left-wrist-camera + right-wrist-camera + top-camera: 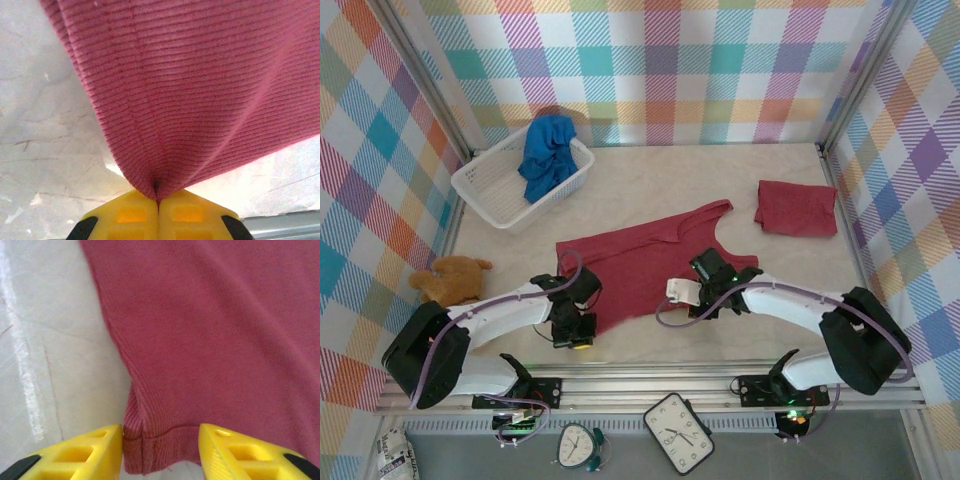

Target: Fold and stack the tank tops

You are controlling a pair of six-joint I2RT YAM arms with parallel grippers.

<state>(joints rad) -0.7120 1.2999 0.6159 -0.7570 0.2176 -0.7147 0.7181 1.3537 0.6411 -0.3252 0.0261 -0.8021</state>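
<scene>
A dark red tank top [645, 262] lies spread out flat in the middle of the table. My left gripper [577, 335] is at its near left corner, and the yellow jaws [158, 197] are shut on a pinch of the ribbed cloth [190, 90], which rises taut from them. My right gripper [712, 268] is at the top's right side. Its fingers [160, 440] stand apart, open, astride a hemmed corner [150, 445], and the left finger [100, 447] touches the cloth's edge. A second dark red tank top [796, 207] lies folded at the back right. A blue tank top [548, 155] is bunched in the basket.
The white mesh basket [492, 192] stands at the back left against the checked wall. A brown teddy bear [450, 278] sits at the left edge. Checked walls close in the table on three sides. Clocks lie below the near rail.
</scene>
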